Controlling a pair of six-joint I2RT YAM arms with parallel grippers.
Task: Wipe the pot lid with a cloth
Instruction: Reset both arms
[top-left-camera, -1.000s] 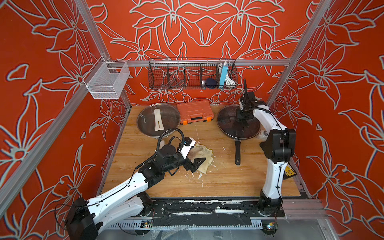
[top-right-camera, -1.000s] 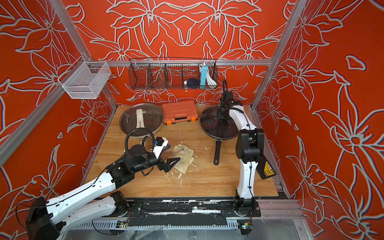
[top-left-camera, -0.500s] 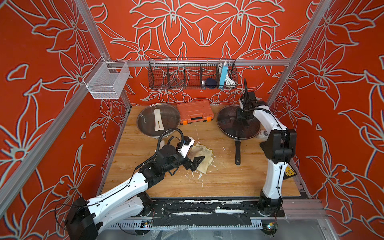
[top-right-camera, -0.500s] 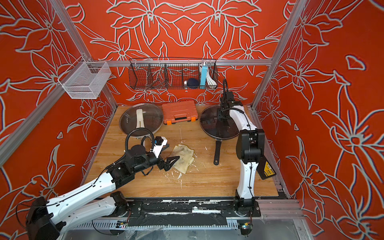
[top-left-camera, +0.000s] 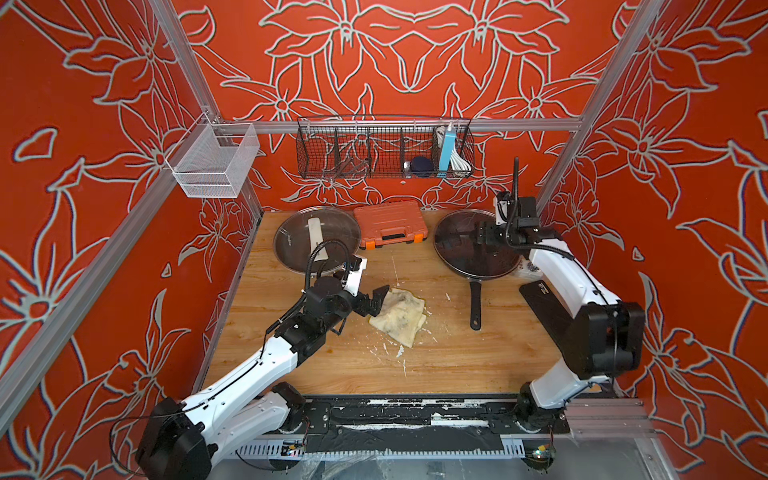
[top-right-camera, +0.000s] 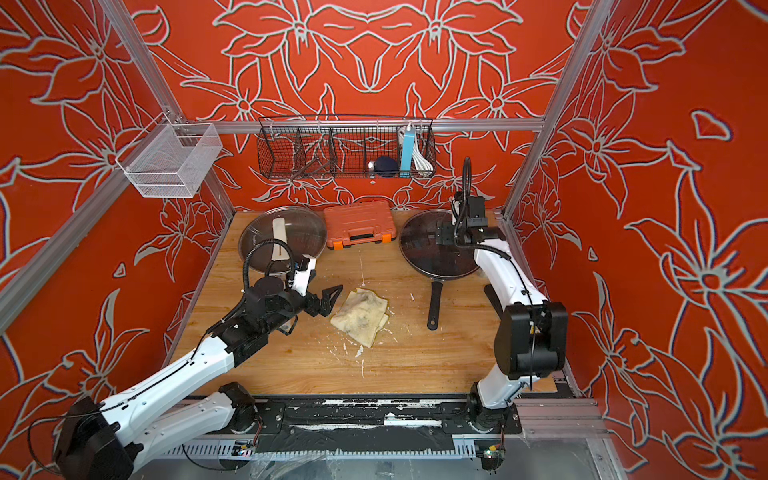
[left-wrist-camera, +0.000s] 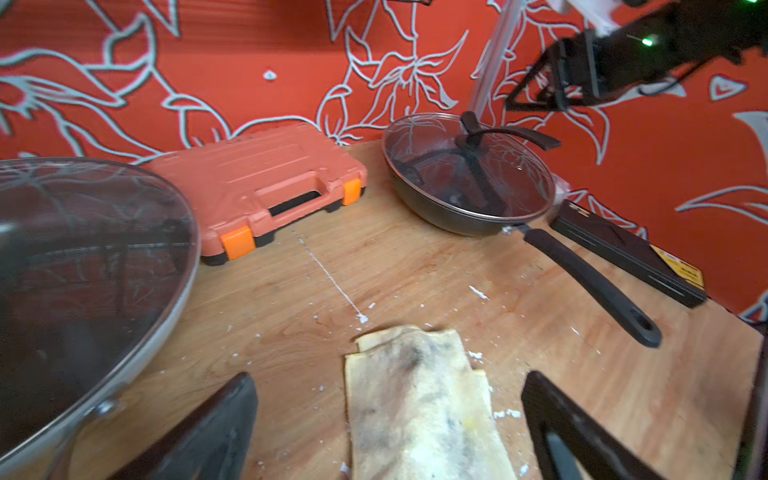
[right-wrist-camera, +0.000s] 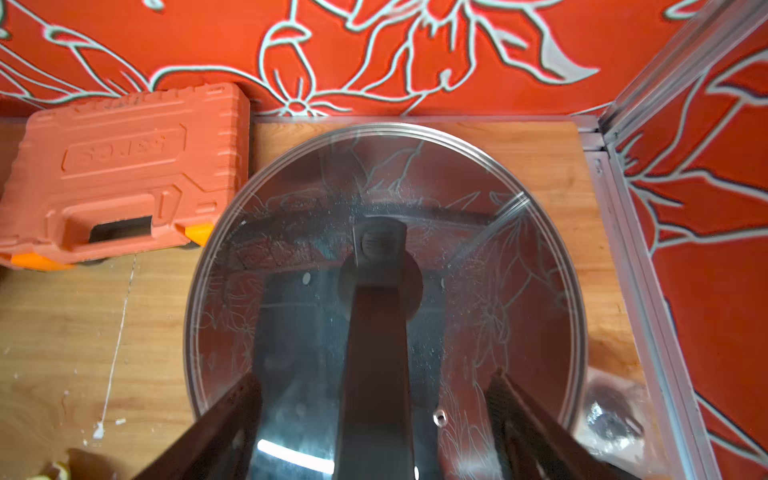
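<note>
The stained cream cloth (top-left-camera: 398, 316) (left-wrist-camera: 419, 399) lies folded flat near the middle of the wooden worktop (top-left-camera: 457, 365), with white crumbs (top-left-camera: 400, 352) scattered around it. The left gripper (top-left-camera: 379, 301) (left-wrist-camera: 390, 415) is spread wide at the cloth's left end, one finger on each side of the fabric and not pinching it; whether the tips touch the wood I cannot tell. In the far right corner the glass pot lid (top-left-camera: 465, 249) (right-wrist-camera: 478, 270) sits on a black frying pan (left-wrist-camera: 436, 212) whose long handle points to the near edge. The right gripper (top-left-camera: 484, 237) (right-wrist-camera: 374, 415) is above it, released, its fingers clear on both sides of the lid handle (right-wrist-camera: 374, 332). An orange tool case (top-left-camera: 390, 222) rests at the far edge, between the pan and a second glass lid (top-left-camera: 291, 241) in the far left corner.
</note>
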